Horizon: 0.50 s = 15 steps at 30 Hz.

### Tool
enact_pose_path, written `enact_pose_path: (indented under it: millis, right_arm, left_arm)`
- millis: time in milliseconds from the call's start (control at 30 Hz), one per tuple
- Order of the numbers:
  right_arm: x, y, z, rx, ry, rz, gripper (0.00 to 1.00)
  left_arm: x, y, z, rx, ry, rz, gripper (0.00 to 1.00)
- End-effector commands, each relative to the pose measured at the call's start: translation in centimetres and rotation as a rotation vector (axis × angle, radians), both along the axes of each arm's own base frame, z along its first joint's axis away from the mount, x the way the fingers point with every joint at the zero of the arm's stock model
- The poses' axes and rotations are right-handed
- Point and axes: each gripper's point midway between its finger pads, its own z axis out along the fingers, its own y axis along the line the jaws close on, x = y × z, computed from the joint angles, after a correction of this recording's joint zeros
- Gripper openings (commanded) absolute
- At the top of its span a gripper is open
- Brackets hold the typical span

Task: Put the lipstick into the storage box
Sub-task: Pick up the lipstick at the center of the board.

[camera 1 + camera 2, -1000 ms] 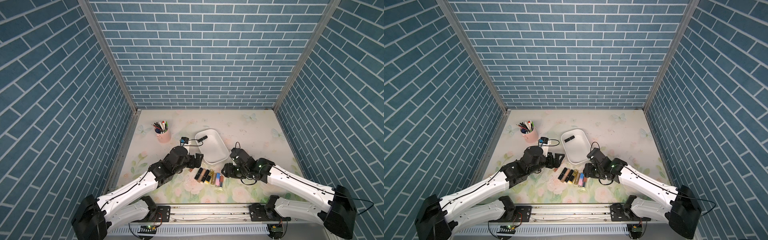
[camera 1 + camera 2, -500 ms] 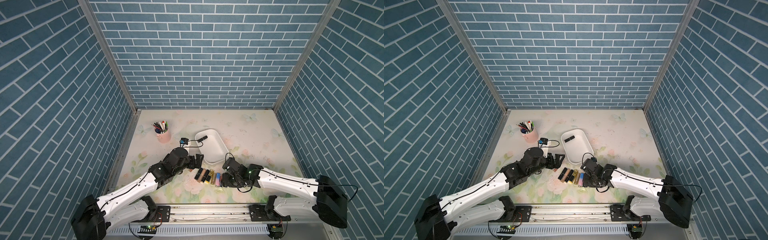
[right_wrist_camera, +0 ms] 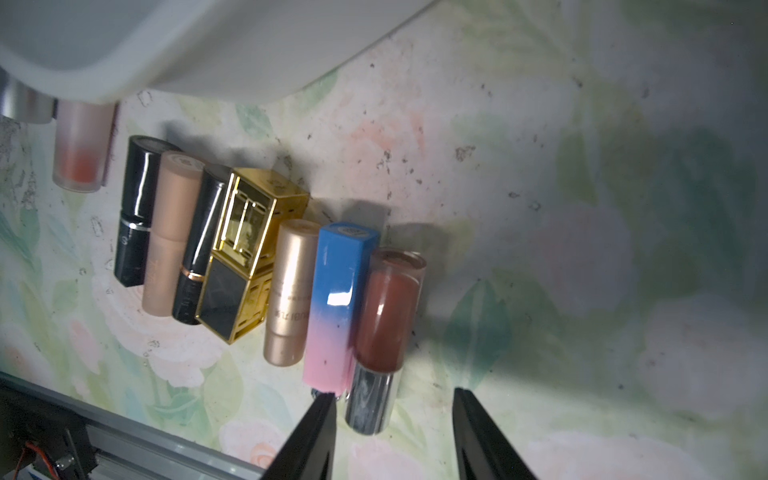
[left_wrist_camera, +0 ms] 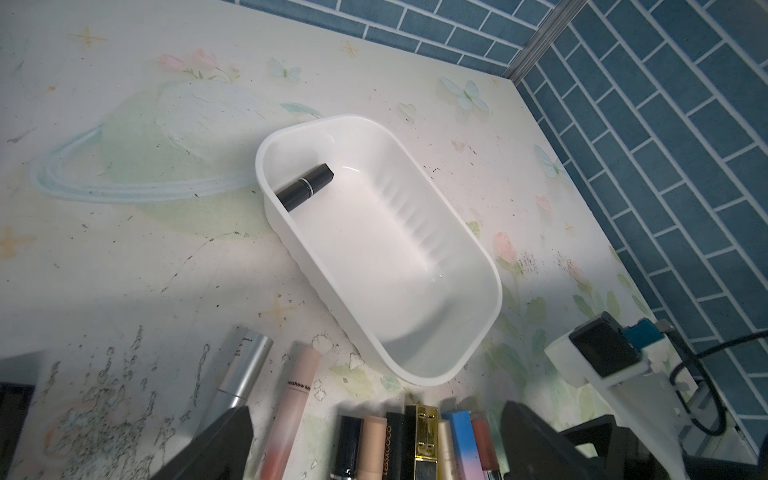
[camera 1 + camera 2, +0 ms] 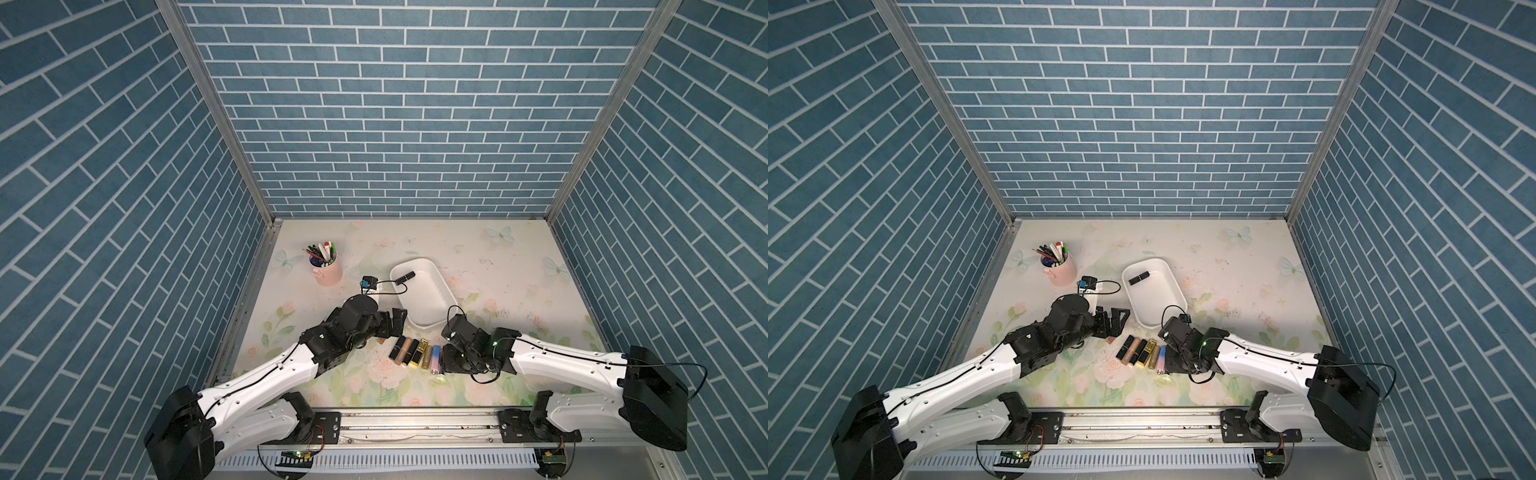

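1. the red-brown lipstick tube with a silver cap [image 3: 388, 307] lies flat on the floral table mat [image 3: 582, 249]. it is last on the right of a row of lipsticks [image 3: 249, 249] and touches the blue-to-pink square tube [image 3: 338, 299].
2. its long axis runs near to far, parallel with its neighbours. the silver cap points to the near edge and the clear end points to the shallow white plastic storage box [image 5: 428, 303].
3. the right gripper [image 3: 390, 395] has its fingers part open either side of the cap end. gaps show on both sides, so nothing is clamped.
4. the left gripper [image 5: 395, 323] stands spread wide and empty, just left of the box's near end.
5. a black lipstick [image 4: 305, 188] lies slantwise in the box's far left corner.
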Motion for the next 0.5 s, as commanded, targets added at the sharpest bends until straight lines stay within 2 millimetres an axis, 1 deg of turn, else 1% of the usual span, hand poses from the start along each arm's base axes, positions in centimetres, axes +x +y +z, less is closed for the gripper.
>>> enact_pose_path:
  millis: [0, 467]
  right_arm:
    - [0.13, -0.30, -0.65, -0.029, -0.005, -0.006, 0.48]
    - [0.24, -0.01, -1.49, -0.055, 0.005, 0.010, 0.46]
  left_arm:
    - [-0.06, 0.18, 0.11, 0.000, -0.010, 0.010, 1.00]
    - [-0.29, 0.83, -0.42, 0.012, -0.011, 0.023, 1.00]
